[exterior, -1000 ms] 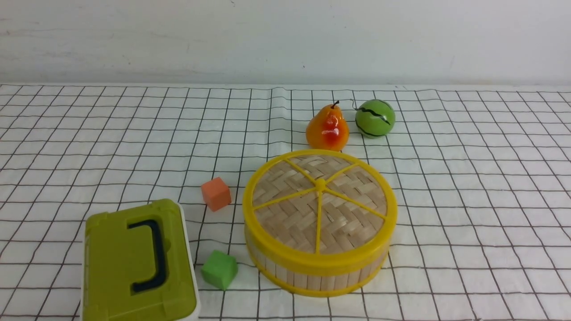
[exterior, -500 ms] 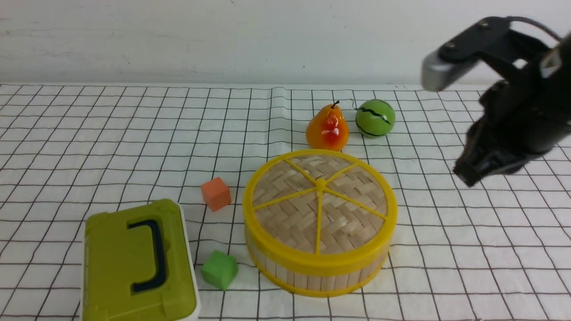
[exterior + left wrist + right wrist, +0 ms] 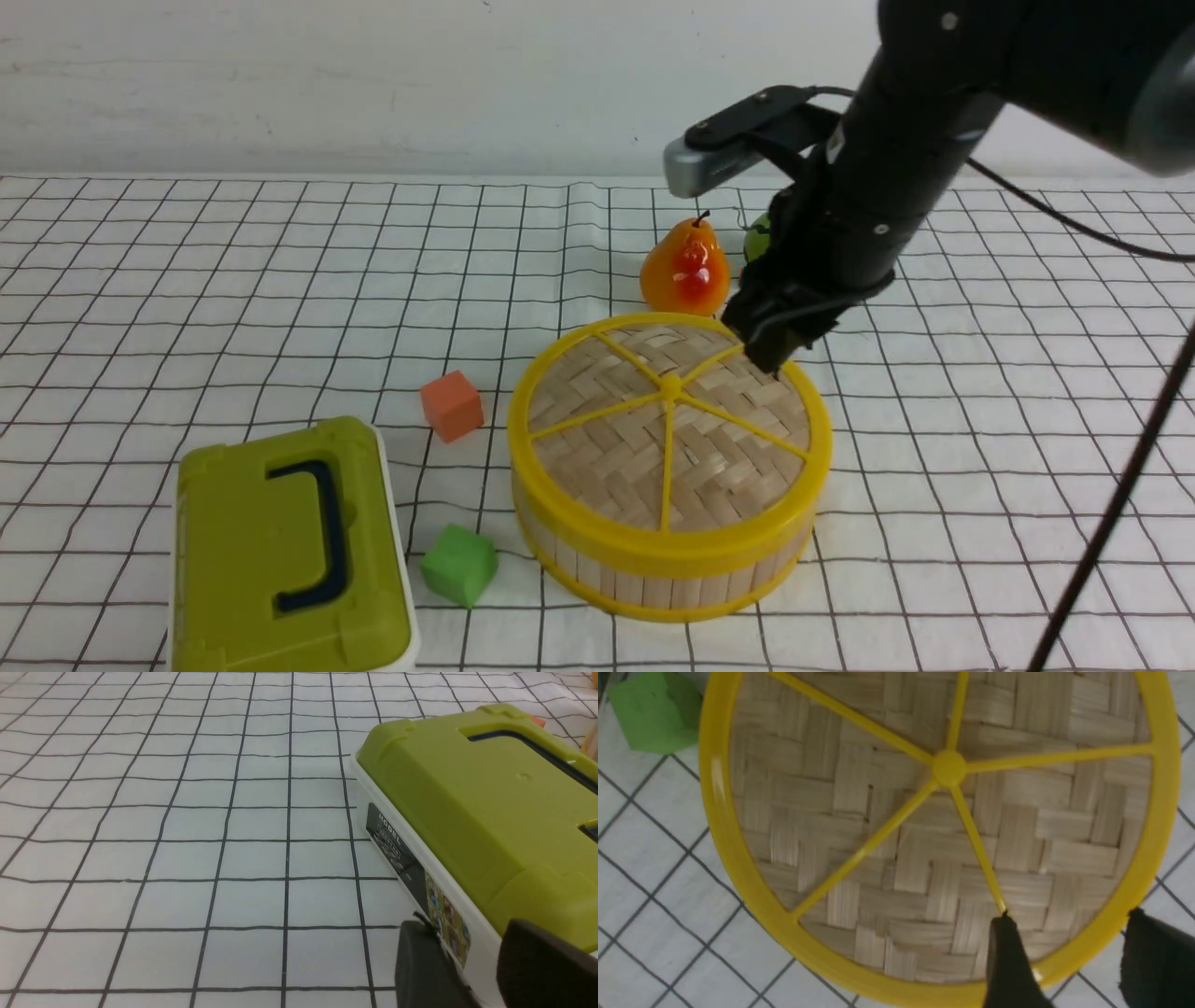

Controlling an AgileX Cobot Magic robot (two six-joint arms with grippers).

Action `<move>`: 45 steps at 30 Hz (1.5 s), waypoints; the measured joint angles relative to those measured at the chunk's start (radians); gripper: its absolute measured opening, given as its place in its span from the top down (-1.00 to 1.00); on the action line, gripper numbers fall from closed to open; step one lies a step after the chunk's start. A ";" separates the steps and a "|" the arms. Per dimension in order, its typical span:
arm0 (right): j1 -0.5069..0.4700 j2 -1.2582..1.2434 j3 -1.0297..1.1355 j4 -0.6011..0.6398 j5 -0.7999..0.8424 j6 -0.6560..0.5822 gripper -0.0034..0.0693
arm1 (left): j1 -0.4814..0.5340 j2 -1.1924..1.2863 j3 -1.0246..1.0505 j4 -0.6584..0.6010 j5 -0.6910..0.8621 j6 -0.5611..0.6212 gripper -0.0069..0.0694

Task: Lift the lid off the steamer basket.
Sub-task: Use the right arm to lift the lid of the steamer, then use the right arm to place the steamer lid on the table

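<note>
The lid [image 3: 668, 425], woven tan bamboo with a yellow rim, spokes and centre knob, sits on the steamer basket [image 3: 653, 583] at the table's centre. My right gripper [image 3: 770, 350] is open at the lid's far right edge. In the right wrist view the gripper [image 3: 1069, 917] straddles the lid's yellow rim [image 3: 1153, 849]: one finger [image 3: 1008, 961] is over the woven top, the other is outside the rim. Whether it touches the lid I cannot tell. My left gripper [image 3: 467, 926] shows only in the left wrist view, open and empty beside the green box [image 3: 467, 798].
A green box with a dark handle [image 3: 289, 551] stands front left. An orange cube [image 3: 452, 405] and a green cube [image 3: 458, 564] lie left of the basket. A pear [image 3: 685, 266] and a green ball [image 3: 754, 238], mostly hidden by my right arm, sit behind it.
My right arm has come in from the right and moved left and down to the lid's far right rim. Lid, basket and the other things have not moved.
</note>
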 joint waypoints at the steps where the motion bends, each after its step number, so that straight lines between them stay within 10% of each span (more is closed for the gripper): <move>1: 0.008 0.017 -0.014 0.001 -0.002 0.000 -0.13 | 0.000 0.000 0.000 0.000 0.000 0.000 0.19; 9: 0.093 0.136 -0.093 -0.021 -0.055 0.002 -0.24 | 0.000 0.000 0.000 0.000 0.000 0.000 0.19; 31: 0.098 0.191 -0.106 -0.080 -0.089 0.100 0.59 | 0.000 0.000 0.000 0.000 0.000 0.000 0.19; 45: 0.057 -0.020 -0.101 -0.092 0.005 0.100 0.61 | 0.000 0.000 0.000 0.000 0.000 0.000 0.19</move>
